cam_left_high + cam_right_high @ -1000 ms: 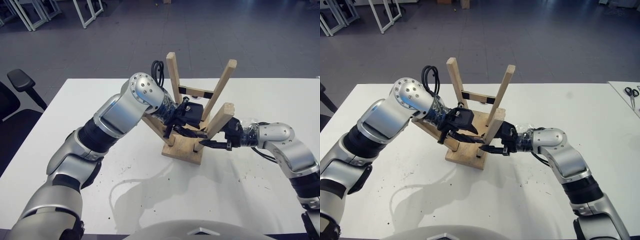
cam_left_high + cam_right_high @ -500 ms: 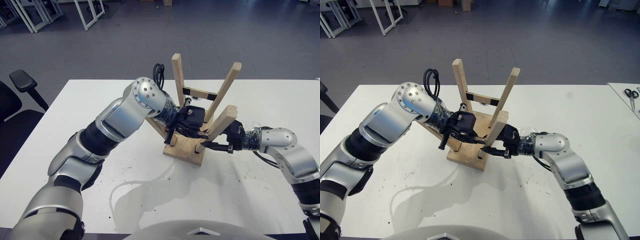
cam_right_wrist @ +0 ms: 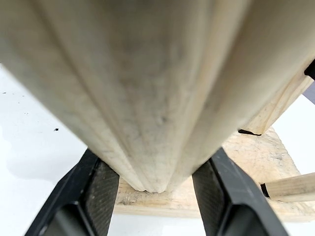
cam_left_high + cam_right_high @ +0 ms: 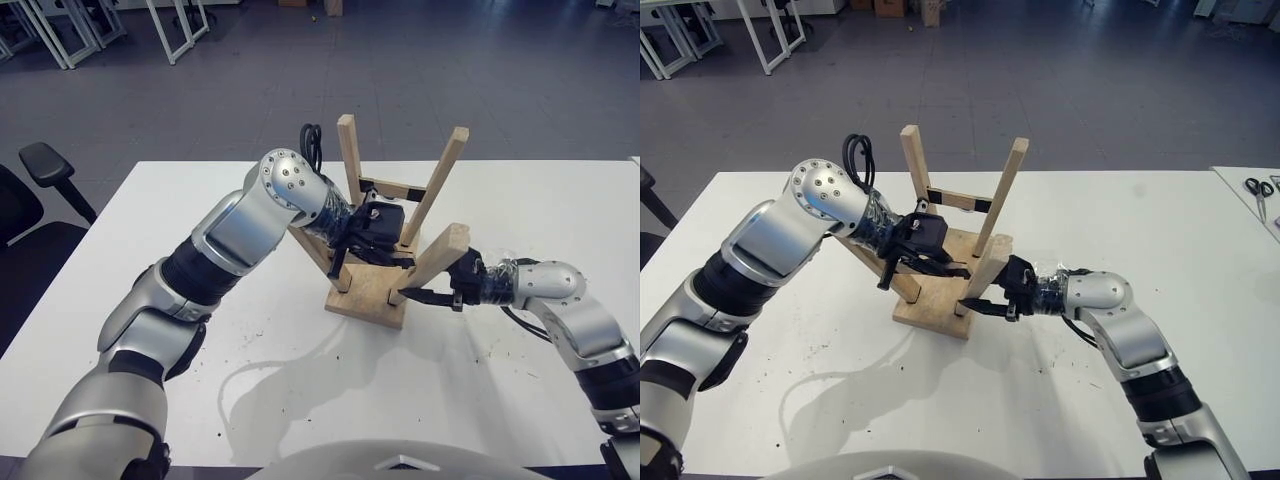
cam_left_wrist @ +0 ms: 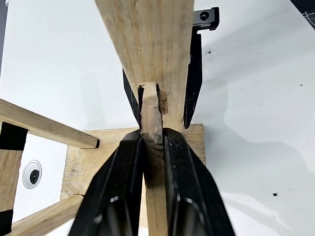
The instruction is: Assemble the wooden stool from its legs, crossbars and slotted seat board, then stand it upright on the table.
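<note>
The wooden stool lies upside down, its seat board (image 4: 362, 298) flat on the white table (image 4: 200, 200) and its legs pointing up. Two far legs (image 4: 348, 160) are joined by a crossbar (image 4: 388, 186) with black tape at its ends. My left gripper (image 4: 390, 260) is shut on a thin crossbar (image 5: 151, 123) whose end is at the near right leg (image 4: 432, 260), not yet in its slot. My right gripper (image 4: 412, 294) clamps that same leg (image 3: 147, 88) just above the seat board, one finger (image 3: 93, 196) on each side. A near left leg (image 4: 318, 252) slants behind my left wrist.
The stool sits mid-table with bare white tabletop all around it. Scissors (image 4: 1257, 190) lie on a neighbouring table at far right. An office chair (image 4: 40, 165) stands off the table's left side. The floor beyond holds several white table frames.
My right gripper keeps its hold; my left has just closed on the crossbar. The stool's legs swayed slightly right, then back left, and my right forearm sank a little lower towards the table.
</note>
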Controlling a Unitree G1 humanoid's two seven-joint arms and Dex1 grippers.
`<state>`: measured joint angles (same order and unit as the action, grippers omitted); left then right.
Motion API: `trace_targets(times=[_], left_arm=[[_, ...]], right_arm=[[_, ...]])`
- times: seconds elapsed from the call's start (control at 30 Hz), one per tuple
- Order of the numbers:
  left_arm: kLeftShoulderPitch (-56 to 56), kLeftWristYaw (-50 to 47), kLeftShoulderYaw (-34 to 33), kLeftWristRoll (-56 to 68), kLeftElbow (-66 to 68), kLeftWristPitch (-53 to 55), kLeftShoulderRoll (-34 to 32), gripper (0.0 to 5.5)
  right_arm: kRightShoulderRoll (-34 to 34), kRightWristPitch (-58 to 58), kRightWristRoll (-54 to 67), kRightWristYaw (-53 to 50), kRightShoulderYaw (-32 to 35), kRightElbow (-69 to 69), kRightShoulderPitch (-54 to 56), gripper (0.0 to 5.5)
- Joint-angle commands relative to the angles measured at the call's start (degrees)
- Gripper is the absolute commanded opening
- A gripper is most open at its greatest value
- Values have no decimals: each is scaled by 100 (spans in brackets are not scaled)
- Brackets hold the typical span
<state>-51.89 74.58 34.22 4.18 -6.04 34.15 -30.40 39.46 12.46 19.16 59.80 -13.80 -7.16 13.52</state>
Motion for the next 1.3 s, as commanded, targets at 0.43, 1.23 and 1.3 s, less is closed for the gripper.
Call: trace_targets(times=[0.43,1.23,1.3], left_arm=[[748,-219,1152,-1078,803,-355,-73,43],[754,-87,-441,-144,-1062,-647,-311,197],[692,-311,-761,43,-994,-670,-162,228]], right_arm=[[-40,303,-360,9,-227,124,-108,202],[258,1285,-359,-92,-580,-283,60,202],[249,1304,-340,-101,-582,-298,58,202]])
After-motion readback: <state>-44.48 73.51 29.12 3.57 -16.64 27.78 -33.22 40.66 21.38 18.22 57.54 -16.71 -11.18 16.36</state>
